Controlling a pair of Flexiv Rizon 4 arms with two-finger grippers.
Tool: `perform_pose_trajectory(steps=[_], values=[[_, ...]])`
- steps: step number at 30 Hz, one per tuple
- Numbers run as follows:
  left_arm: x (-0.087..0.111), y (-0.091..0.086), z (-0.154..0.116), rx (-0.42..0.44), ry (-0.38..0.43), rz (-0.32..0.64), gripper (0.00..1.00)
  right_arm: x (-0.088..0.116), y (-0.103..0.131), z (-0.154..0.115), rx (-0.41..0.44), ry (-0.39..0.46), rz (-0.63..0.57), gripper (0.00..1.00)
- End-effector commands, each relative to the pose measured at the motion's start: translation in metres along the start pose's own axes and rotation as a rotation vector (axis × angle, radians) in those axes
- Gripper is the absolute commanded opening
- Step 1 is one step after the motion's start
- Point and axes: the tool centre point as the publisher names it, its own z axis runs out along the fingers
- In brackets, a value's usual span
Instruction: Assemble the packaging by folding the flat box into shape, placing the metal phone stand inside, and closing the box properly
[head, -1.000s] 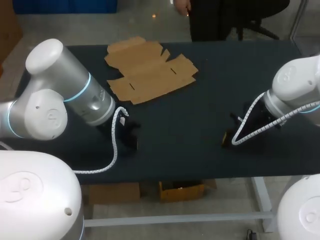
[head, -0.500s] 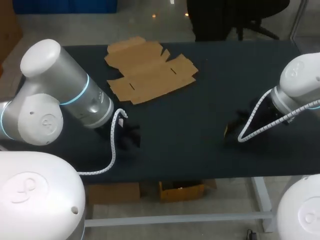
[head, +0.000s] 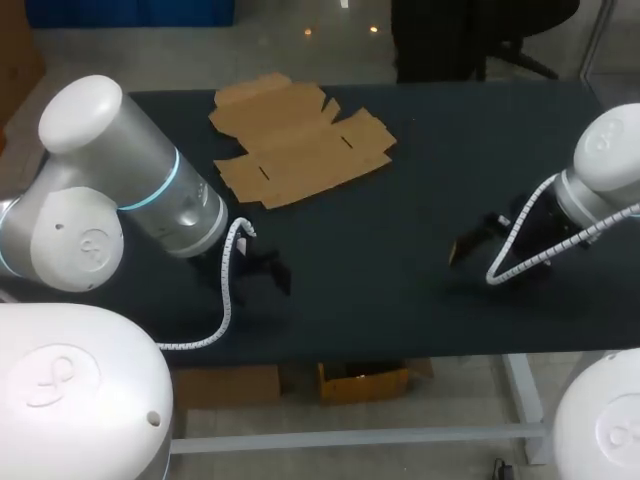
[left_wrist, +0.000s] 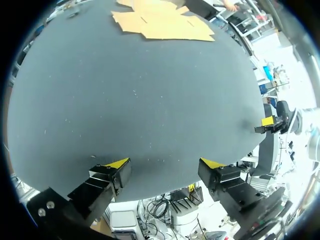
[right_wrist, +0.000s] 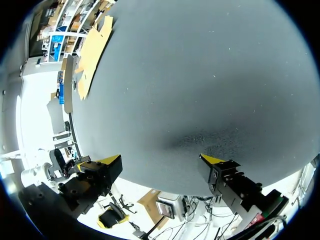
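Two white and silver arms, black grippers
The left arm (head: 130, 190) has rounded white joint caps, a silver link and a lit pale-blue ring (head: 172, 176); the right arm (head: 605, 165) is capped in white too. A white coiled cable (head: 232, 275) trails from each wrist. The left gripper (left_wrist: 165, 163) and right gripper (right_wrist: 161, 160) are black and angular, with yellow tips

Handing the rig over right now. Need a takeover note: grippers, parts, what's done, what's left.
Left gripper: open, empty, low over the near left part of the table.
Right gripper: open, empty, low over the near right part.
Cardboard box: flat, unfolded, far left of centre, clear of both grippers.
Phone stand: at the far left of the table.
Done: nothing.
Left: fold the box, put the stand in, close it.
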Motion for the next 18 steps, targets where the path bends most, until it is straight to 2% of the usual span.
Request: perform_pose_trajectory(steps=[1,3,18], values=[[0.002,-0.001,0.001,-0.001,-0.014,-0.003,0.86,-0.002,0.001,-0.006,0.009,0.003,-0.008,1.00],[0.002,0.000,0.000,0.000,-0.016,-0.003,1.00,-0.002,0.001,-0.008,0.009,-0.005,-0.019,1.00],[0.002,0.001,-0.017,0.028,-0.058,-0.014,1.00,-0.004,0.000,-0.029,0.022,-0.041,-0.093,1.00]])
